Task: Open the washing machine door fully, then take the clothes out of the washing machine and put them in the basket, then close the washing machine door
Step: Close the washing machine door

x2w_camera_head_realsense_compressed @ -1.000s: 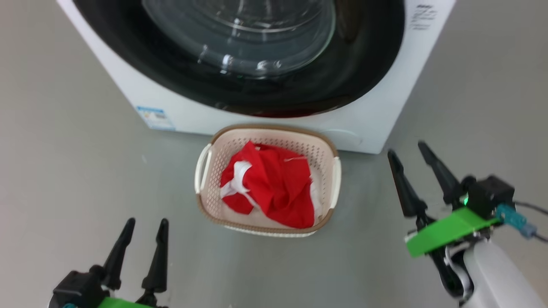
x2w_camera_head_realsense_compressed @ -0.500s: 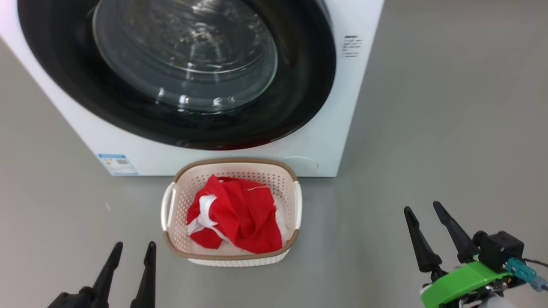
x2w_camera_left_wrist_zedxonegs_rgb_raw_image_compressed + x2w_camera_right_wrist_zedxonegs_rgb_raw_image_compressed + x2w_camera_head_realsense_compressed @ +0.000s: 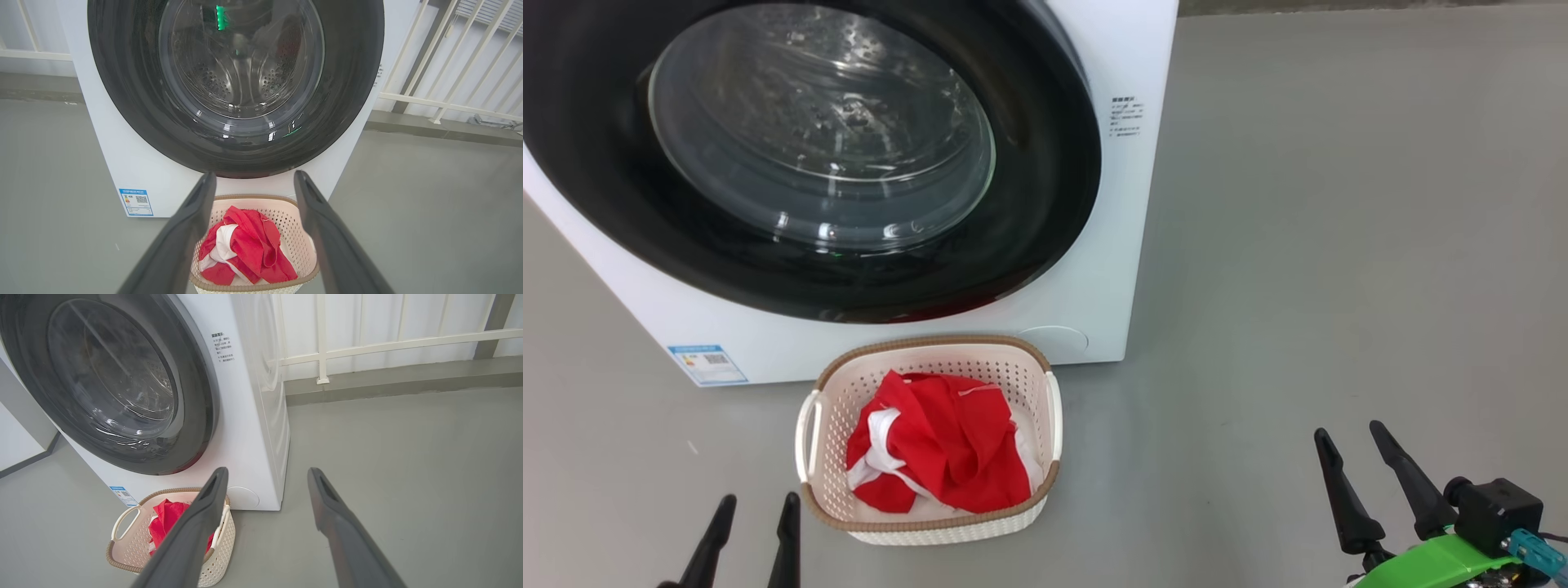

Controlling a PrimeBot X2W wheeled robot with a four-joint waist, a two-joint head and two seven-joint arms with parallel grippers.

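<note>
Counting one washing machine (image 3: 1111, 245), door (image 3: 1045, 163) shut; one basket (image 3: 931, 340) of clothes (image 3: 947, 449); my left gripper (image 3: 759, 500), right gripper (image 3: 1347, 430), both spread empty. Since earlier, my head view has shifted.

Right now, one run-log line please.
washing machine door shut | clothes in basket | left gripper jaws open, empty | right gripper jaws open, empty

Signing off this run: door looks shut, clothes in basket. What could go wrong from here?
1. The washing machine door sits flush, but latching can't be confirmed; it may swing out.
2. The open left gripper is held well above and back from the basket; a careless arm move could knock it.
</note>
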